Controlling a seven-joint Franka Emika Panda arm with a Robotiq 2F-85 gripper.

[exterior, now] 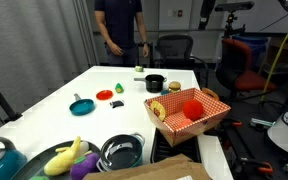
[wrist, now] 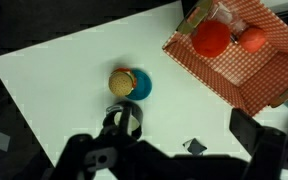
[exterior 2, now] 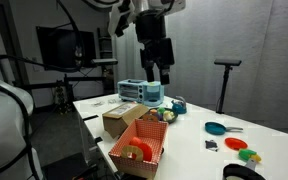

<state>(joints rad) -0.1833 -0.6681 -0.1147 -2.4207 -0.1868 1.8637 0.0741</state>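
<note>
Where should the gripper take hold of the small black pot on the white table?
I'd take the black pot by its rim from straight above, one of the jaws inside, one outside: it stands upright, mouth open, and the gripper is overhead.

One basket (wrist: 212, 76) — one pot (exterior: 155, 84) (black)

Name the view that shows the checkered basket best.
An exterior view: the checkered basket sits whole, contents visible. In an exterior view it is low and smaller; the wrist view crops it.
</note>
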